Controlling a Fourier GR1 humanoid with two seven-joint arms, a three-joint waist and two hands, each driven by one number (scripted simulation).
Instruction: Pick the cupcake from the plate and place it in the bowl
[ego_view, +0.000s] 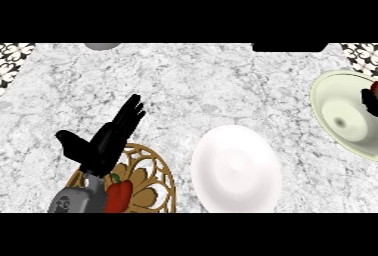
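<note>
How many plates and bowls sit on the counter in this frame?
3: a white plate at lower centre, a pale green bowl at the right edge, and a woven basket-like dish at lower left, partly hidden by the left hand.

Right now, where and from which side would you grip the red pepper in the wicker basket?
Probably across the broad body of the red pepper, below its green stem, coming from above on the view's right. It lies in the wicker basket with its stem pointing away from the robot, and the left forearm, open left hand beyond it, covers its left flank.
</note>
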